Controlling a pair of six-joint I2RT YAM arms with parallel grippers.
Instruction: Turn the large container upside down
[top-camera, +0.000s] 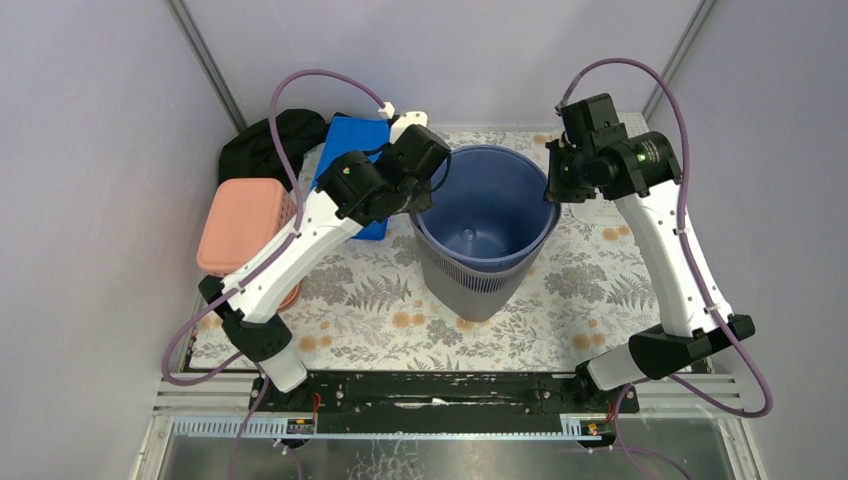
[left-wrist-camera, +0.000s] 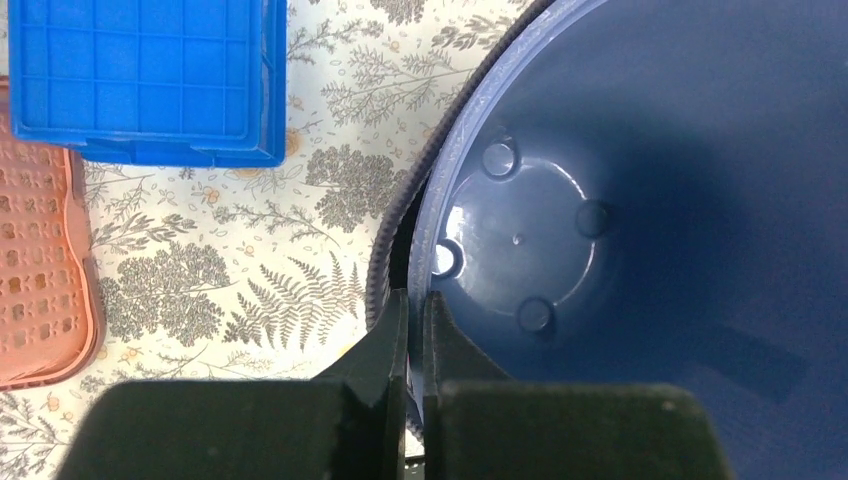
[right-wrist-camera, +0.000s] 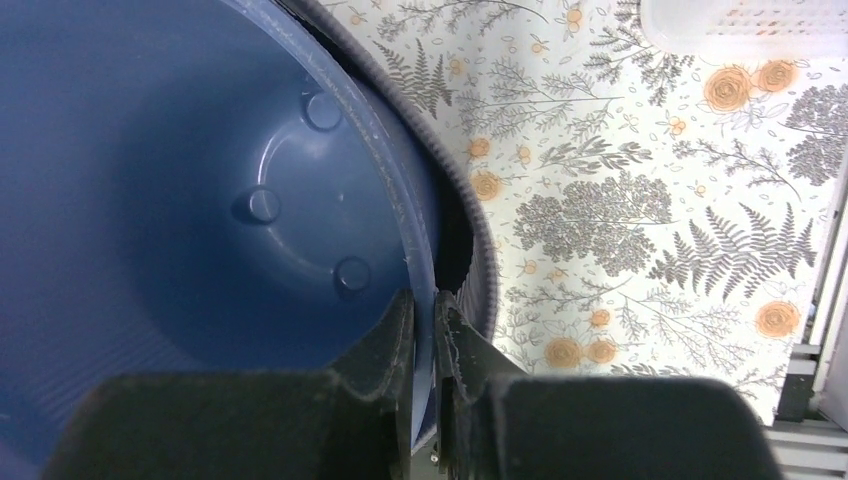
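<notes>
Two arms, one bin: the large round container (top-camera: 480, 235), blue plastic inside w/ a grey ribbed outer wall, stands upright and mouth-up at the centre of the floral-print table cover (top-camera: 370, 300). Its empty floor shows plainly from above. The left gripper (left-wrist-camera: 415, 312) is clamped on the rim on the container's left side, fingers either side of the blue lip and all but meeting, w/ only the wall between them. The right gripper (right-wrist-camera: 425, 310) pinches the opposite side of the rim the same way, jaws drawn tight on the lip. Seen from overhead, both wrists sit level w/ the mouth of the bin, approx. facing each other across it.

Progress, as judged here: early. The two-sided hold looks made, but that is the only step done. The base appears to rest on the cover, no tilt shows, and the opening faces the ceiling. The lift, the half-turn and setting the bin down on its mouth are not yet done.

Off to the left, clear of the grip points, lie a flat blue plastic grid crate (top-camera: 355, 150), a salmon-pink perforated basket (top-camera: 245, 225) and a crumpled black cloth (top-camera: 270, 140) at the back. All three stay near, none touching the bin as far as the overhead view shows.
</notes>
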